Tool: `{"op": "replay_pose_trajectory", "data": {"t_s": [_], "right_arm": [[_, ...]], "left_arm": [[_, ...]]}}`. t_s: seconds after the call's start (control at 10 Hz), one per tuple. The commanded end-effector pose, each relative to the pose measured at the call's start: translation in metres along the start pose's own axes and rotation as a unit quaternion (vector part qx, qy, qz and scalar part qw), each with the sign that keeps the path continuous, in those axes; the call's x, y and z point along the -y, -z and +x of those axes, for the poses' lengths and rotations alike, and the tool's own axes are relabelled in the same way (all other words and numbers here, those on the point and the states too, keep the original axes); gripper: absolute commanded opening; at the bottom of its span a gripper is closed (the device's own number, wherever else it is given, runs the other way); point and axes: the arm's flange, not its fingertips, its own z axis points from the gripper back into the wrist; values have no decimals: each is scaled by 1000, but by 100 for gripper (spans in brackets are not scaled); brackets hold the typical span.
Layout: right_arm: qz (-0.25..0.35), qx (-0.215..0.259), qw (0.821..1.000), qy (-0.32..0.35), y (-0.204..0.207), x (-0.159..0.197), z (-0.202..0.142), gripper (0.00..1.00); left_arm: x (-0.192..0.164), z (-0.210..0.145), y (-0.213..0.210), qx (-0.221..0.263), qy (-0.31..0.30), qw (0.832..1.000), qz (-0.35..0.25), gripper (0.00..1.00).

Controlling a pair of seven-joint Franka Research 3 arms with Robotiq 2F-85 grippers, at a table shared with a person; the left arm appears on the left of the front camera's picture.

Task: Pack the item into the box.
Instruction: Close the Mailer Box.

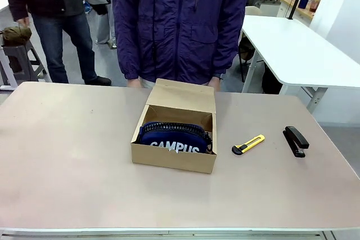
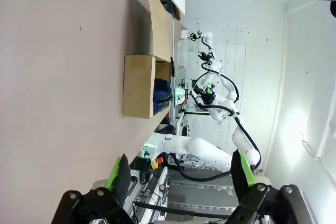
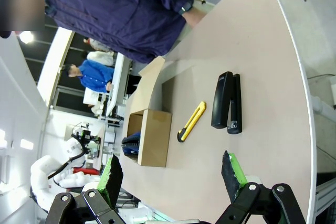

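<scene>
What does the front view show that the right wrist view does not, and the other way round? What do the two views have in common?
Front view adds: the white CAMPUS lettering on the navy pouch, which lies inside the cardboard box, its flap raised. Right wrist view adds: the right gripper, jaws open and empty. Shared: the box with the pouch in it, the yellow utility knife, the black stapler and the person in a dark blue jacket.

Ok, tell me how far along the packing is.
Done: the navy pouch already lies inside the box. In hand: nothing; the left pincer and right pincer are both open and empty, away from the box. Left: the flap lid stands open, so closing it is probably all that remains.
</scene>
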Motion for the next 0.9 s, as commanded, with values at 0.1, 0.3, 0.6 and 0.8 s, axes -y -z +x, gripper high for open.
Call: {"op": "replay_pose_trajectory", "data": {"t_s": [0.1, 0.3, 0.6, 0.8], "right_arm": [[9, 9, 1000, -13, 1, 0, 1, 100], [9, 9, 1000, -13, 1, 0, 1, 100], [9, 9, 1000, -13, 1, 0, 1, 100], [9, 9, 1000, -13, 1, 0, 1, 100]], "left_arm": [[3, 0, -1, -1, 3, 1000, -1, 100], [3, 0, -1, -1, 3, 1000, -1, 100], [3, 0, -1, -1, 3, 1000, -1, 100], [3, 0, -1, -1, 3, 1000, -1, 100]]}}
